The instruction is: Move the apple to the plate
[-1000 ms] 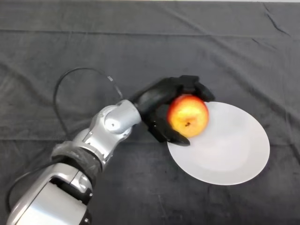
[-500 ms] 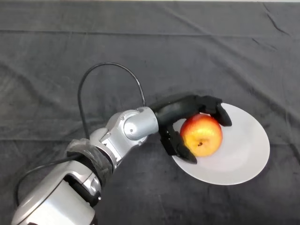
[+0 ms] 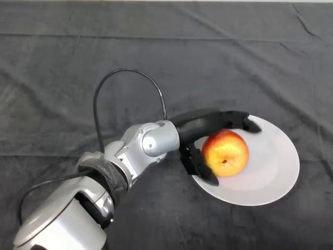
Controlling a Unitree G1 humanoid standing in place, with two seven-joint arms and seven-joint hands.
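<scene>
Fingers straightened since earlier; apple rests inside plate left rim.

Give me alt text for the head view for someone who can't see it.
A red-yellow apple sits on a white plate on a dark cloth, with the robot's black left hand around it, fingers extended above and thumb below. The silver arm reaches in from the lower left.

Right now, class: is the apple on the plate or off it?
On. The apple sits on the left part of the white plate, with the left hand open around it.
</scene>
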